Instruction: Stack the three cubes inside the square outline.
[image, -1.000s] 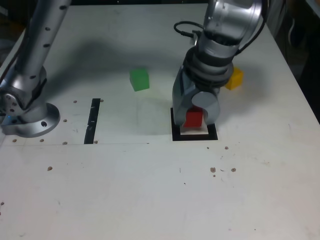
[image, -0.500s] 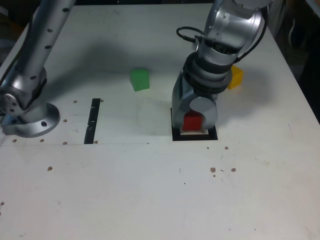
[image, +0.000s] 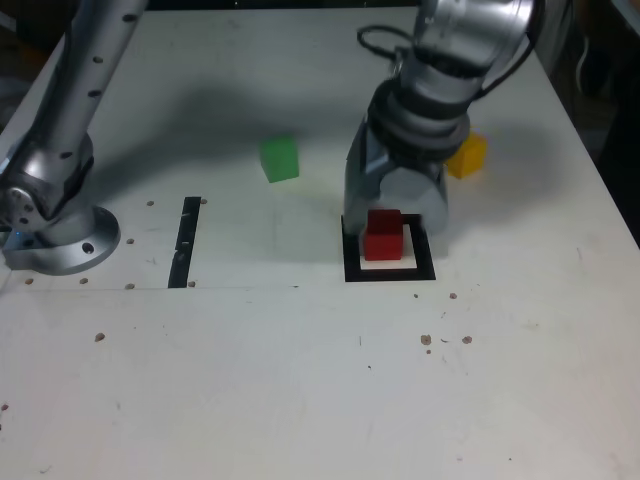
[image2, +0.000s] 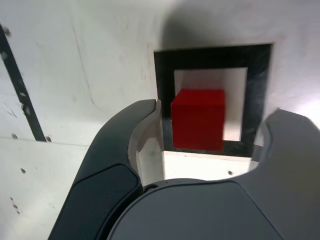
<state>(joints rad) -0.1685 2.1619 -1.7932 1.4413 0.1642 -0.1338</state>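
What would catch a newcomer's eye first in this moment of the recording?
The red cube sits alone inside the black square outline, with the gripper just above it, jaws spread wide and clear of its sides. In the exterior view the green cube lies loose to the outline's upper left, and the yellow cube peeks out behind the arm on the right.

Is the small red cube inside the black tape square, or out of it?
Inside. The small red cube sits on the white centre of the black tape square, slightly overlapping one edge in the wrist view.
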